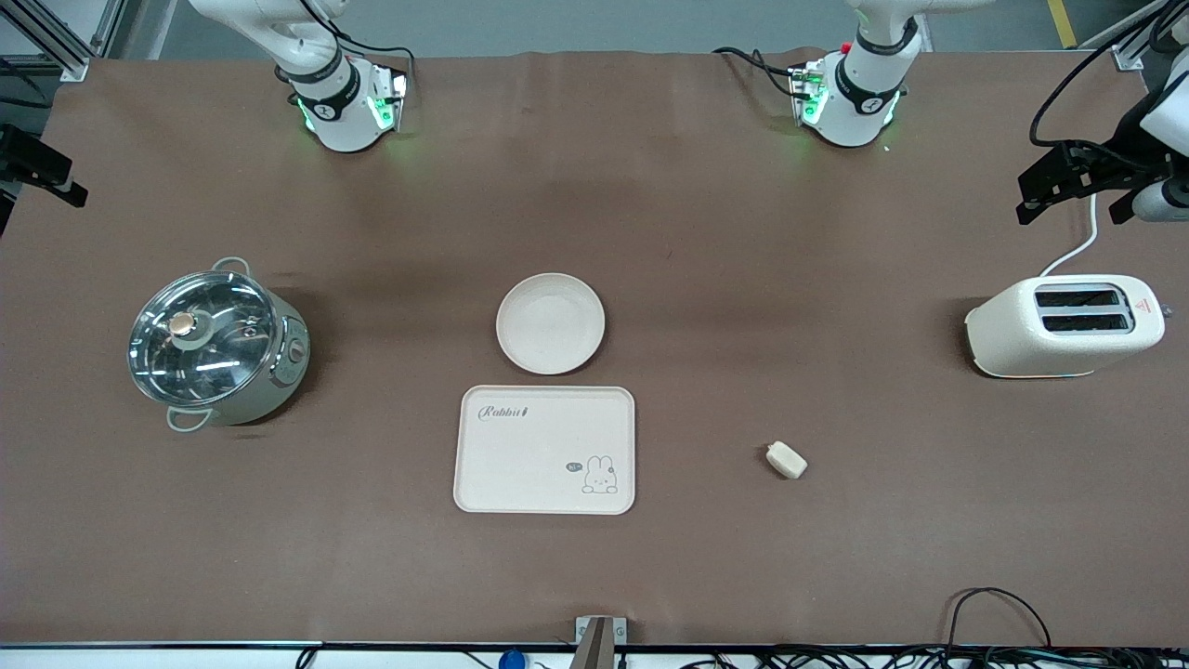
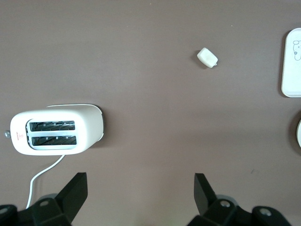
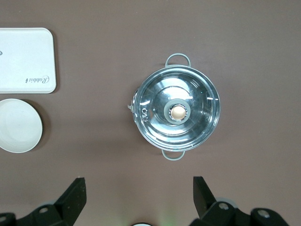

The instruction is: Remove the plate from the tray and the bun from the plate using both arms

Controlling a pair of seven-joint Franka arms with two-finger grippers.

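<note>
1. The tray (image 1: 544,450) with the rabbit drawing is lying flat on the brown table (image 1: 743,557), nearest the front camera of all the things, at about the middle of the table's length. Nothing is sitting on it.
2. The bun (image 1: 787,460) is resting on the bare cloth beside the tray, toward the left arm's end of the table and well apart from the tray's edge. Nothing is touching it.
3. The plate (image 1: 550,323) is sitting upright just beside the tray's edge, a little farther from the front camera, with a thin strip of cloth showing between the two. It is holding nothing.
4. The toaster (image 1: 1064,326) is standing at the left arm's end, its two slots facing up and its white cord trailing away toward the table's edge.
5. The lidded pot (image 1: 215,346) is standing at the right arm's end, its glass lid on and a small knob at the centre.
6. The left gripper (image 2: 140,188) is hanging high over the table between the toaster and the bun, its fingers spread wide and holding nothing.
7. The right gripper (image 3: 139,188) is hanging high above the pot, its fingers likewise spread wide and holding nothing.
8. Both arms are waiting, held out toward the table's two ends, away from their green-lit bases.
</note>
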